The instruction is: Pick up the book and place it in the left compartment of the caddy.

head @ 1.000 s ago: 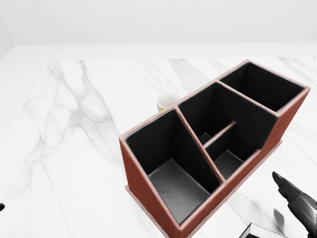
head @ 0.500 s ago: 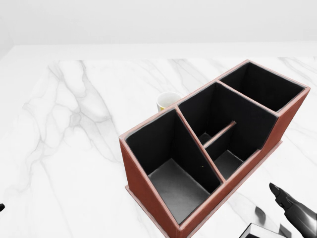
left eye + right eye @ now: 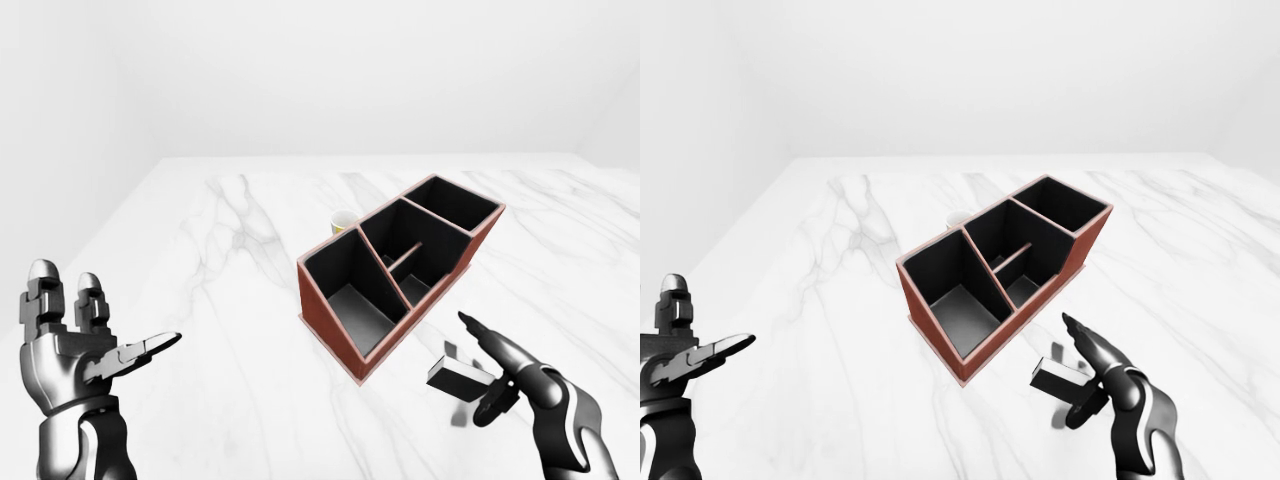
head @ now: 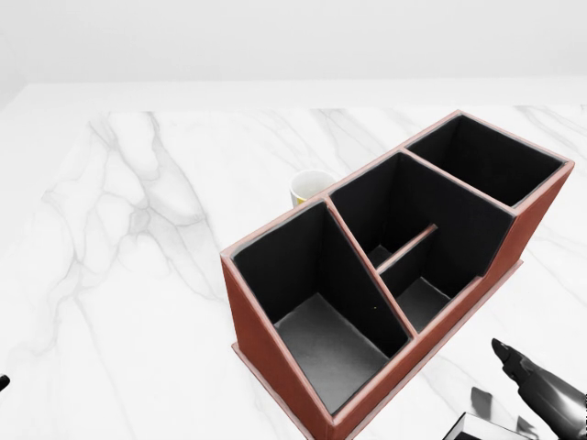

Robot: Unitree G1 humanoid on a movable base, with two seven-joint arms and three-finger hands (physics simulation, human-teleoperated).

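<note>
Reaching for the book (image 3: 458,374) with my right hand (image 3: 515,385), open and empty; it rests on the marble table (image 3: 220,300), just right of the caddy (image 3: 400,265) in the left-eye view.

Book: small, dark, stiff-covered, probably light; smooth faces may slip, so a grip across the spine edge looks best.

Left compartment (image 4: 316,312): empty, nearest the bottom of the view, walls tall.

Left hand (image 3: 85,350): open, holding nothing, well apart.

Yellow cup (image 4: 312,188): just above the caddy's rim, no obstacle.

Obstruction: the caddy's near wall, which the book must clear.
</note>
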